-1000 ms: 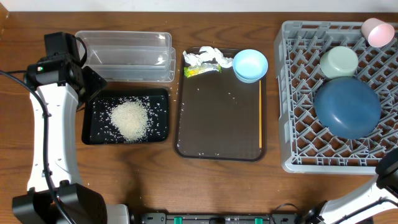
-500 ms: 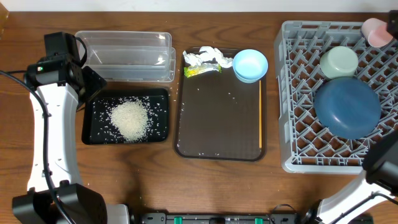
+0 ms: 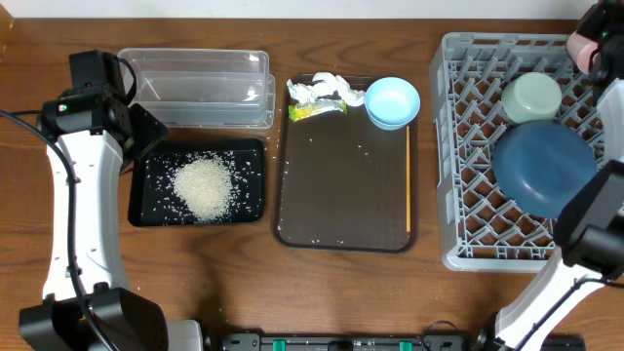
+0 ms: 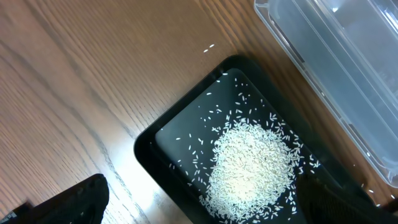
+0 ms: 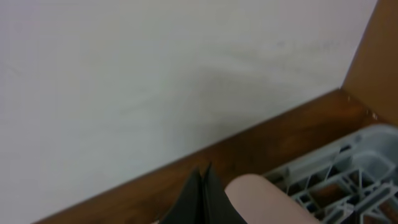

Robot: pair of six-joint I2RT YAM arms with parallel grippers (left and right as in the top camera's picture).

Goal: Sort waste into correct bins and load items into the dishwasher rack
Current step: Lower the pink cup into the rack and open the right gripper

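Small pink cup at the far right corner of the dishwasher rack, with the right pincer pressed together just beside it, gripping nothing; the cup looks light, rigid and smooth, best pinched across its rim wall.

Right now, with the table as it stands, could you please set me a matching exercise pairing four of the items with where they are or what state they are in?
Things:
1. rice pile
2. dark blue plate
3. thin yellowish stick
4. clear tub

Places or states:
A. lying along the right edge of the brown tray
B. empty
C. in the black tray
D. in the grey rack

Right pairs: 1-C, 2-D, 3-A, 4-B.
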